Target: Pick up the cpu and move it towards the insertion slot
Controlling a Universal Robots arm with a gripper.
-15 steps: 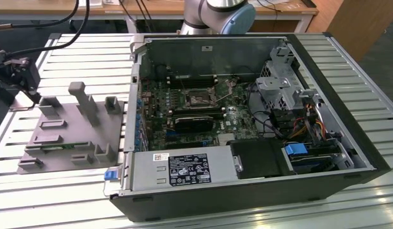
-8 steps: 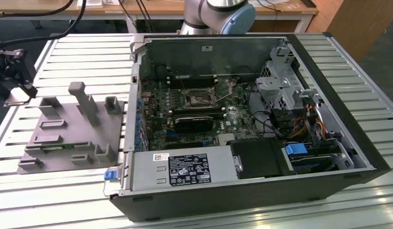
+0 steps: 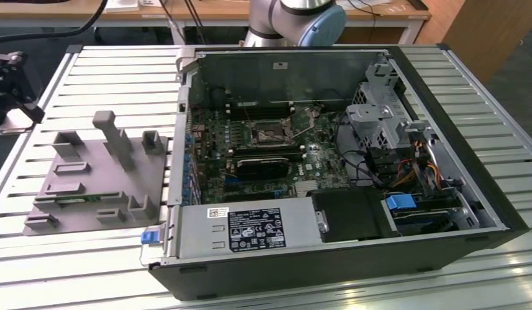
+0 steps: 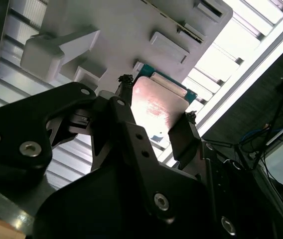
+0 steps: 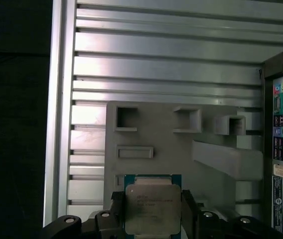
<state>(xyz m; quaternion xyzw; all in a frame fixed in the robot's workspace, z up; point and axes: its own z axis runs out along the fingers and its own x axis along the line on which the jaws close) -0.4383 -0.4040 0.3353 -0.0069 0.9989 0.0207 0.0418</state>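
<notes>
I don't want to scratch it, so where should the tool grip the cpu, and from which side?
Grip two opposite side edges of the cpu, coming from above its metal top: it is thin, square and flat. The tool grips those edges now.

A slatted metal table (image 3: 102,71) carries a grey plastic tray (image 3: 93,174) and, just beside it, an open computer case (image 3: 335,265).
</notes>
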